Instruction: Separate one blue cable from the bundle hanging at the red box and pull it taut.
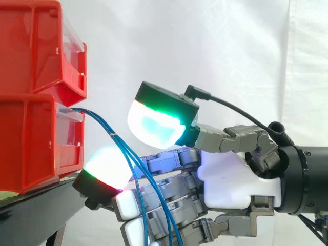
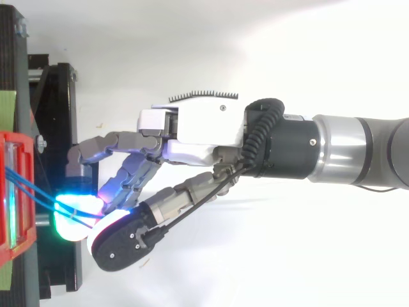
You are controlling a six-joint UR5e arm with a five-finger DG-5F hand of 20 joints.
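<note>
Several thin blue cables [image 1: 120, 141] leave the lower red bin [image 1: 31, 143] and droop down to the right, leaving the side view at its bottom edge. My hand [image 1: 230, 179] reaches in from the right with its fingers fairly straight. The cables run through the gap between the thumb pad [image 1: 154, 128], glowing green and white above, and a pink and green fingertip [image 1: 107, 166] below. A gap shows between thumb and fingers, with nothing pinched. From above, the cables [image 2: 38, 195] run from the red box [image 2: 16, 144] across a glowing fingertip [image 2: 73, 214].
A second red bin [image 1: 36, 46] is stacked above the lower one. Both sit on a black stand [image 1: 36, 205] at the left. A white curtain hangs behind. Open room lies to the right of the bins, around the arm.
</note>
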